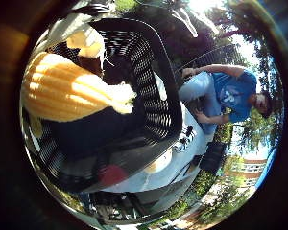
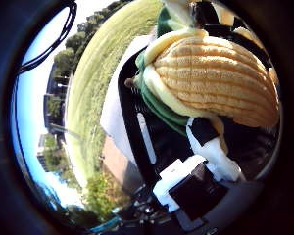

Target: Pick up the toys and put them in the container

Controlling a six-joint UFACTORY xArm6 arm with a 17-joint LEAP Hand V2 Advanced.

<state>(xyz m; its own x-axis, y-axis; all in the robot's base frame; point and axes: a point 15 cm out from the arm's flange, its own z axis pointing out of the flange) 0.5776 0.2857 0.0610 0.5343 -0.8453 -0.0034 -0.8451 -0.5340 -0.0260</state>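
Observation:
A toy corn cob (image 2: 211,78), yellow and ribbed with green husk leaves, fills much of the right thumb side palm view, close against the palm. My right hand (image 2: 201,171) has white and black fingers curled along its side. In the right little finger side palm view the corn (image 1: 67,88) hangs over the black mesh container (image 1: 149,81), with a fingertip (image 1: 86,40) beside it. The part of the container's inside that shows under the corn is dark, and I see no toy there.
The container stands on a white table (image 1: 173,153). A small red thing (image 1: 110,175) lies by the container's outer wall. The table's edge (image 2: 116,117) borders a green lawn (image 2: 98,69) with trees and buildings beyond.

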